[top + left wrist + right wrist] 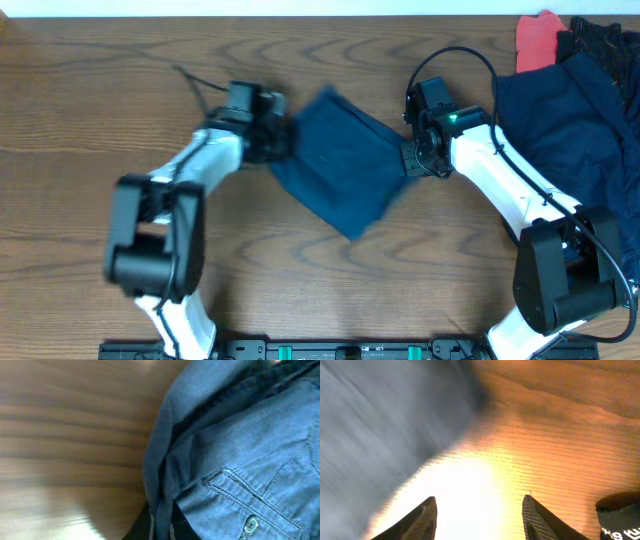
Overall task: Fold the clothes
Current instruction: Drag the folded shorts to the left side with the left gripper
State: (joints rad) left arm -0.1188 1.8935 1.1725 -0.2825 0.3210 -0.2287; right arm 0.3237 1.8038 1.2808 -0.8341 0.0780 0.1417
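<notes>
The left gripper (281,136) is closed tight on the left edge of the navy shorts (340,165); a fold of the cloth is pinched between its jaws. The right gripper (479,504) is just beside the right edge of the shorts, its fingers (427,516) apart over the bare table (100,80). The shorts lie at the middle of the table. Farther, at the right corner, there is a pile of navy cloth (570,110), a red piece (537,38) and a black piece (600,40).

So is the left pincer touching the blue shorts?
Touching. In the left wrist view, a fold of the blue shorts is pinched in the left pincer at the bottom edge.
</notes>
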